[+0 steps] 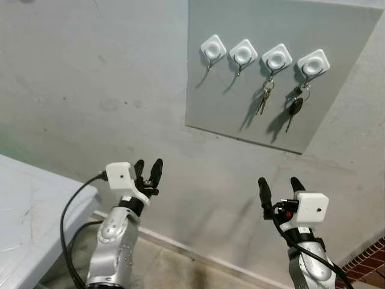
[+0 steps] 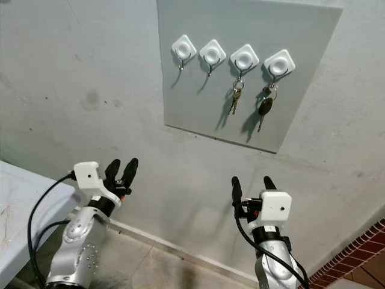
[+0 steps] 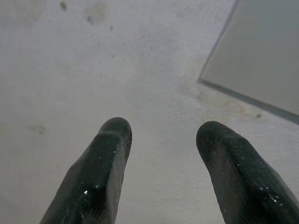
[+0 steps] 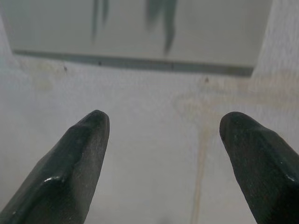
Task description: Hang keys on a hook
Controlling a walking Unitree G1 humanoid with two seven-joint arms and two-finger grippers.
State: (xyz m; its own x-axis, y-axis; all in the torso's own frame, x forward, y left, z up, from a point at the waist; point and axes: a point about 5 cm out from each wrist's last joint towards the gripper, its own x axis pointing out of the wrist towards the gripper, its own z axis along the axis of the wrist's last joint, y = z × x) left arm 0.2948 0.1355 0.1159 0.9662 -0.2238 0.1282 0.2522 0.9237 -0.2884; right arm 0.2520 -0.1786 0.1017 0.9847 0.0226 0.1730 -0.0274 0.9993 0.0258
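A grey board (image 1: 234, 114) on the wall carries a row of white hooks. The two left hooks (image 1: 213, 48) (image 1: 243, 53) are bare. A bunch of silver keys (image 1: 263, 98) hangs from the third hook (image 1: 276, 59), and a black-headed key (image 1: 295, 109) hangs from the fourth hook (image 1: 313, 63). My left gripper (image 1: 148, 170) is raised below and left of the board, open, holding nothing. My right gripper (image 1: 280, 185) is raised below the board's lower right corner, open and empty. Both point at the wall, as the open fingers (image 3: 105, 163) and fingers (image 4: 79, 154) show.
A white table (image 1: 30, 211) stands at the left, close to my left arm. The plain grey wall (image 1: 90, 90) runs behind everything. Tiled floor (image 1: 168, 268) lies below, with red brick (image 1: 367, 265) at the lower right corner.
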